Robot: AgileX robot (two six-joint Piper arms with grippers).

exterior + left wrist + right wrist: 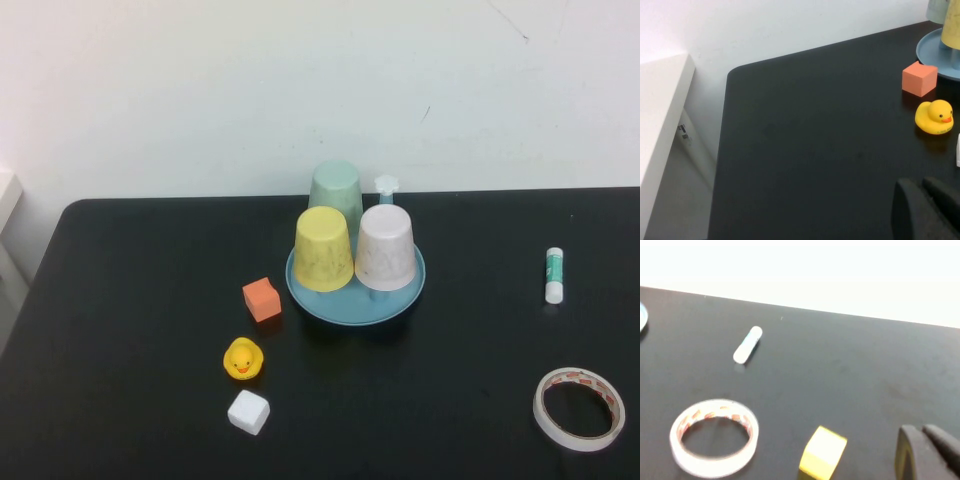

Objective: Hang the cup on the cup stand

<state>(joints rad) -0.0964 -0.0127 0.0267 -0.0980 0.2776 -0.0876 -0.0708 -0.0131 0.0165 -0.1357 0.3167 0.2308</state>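
Note:
The pale mint-green cup (335,188) sits upside down at the back of the cup stand (355,303), a round light-blue base mid-table. A yellow cup (324,250) and a pinkish-white cup (386,248) sit upside down in front of it. One blue peg with a white flower cap (386,184) stands free beside the mint cup. Neither arm shows in the high view. My left gripper (919,184) is shut and empty over the table's left part, away from the stand (935,55). My right gripper (920,429) is shut and empty over the table's right part.
An orange cube (262,299), a yellow duck (243,358) and a white cube (248,411) lie left of the stand. A glue stick (554,275) and a tape roll (579,408) lie at the right. A yellow block (822,452) lies near the right gripper.

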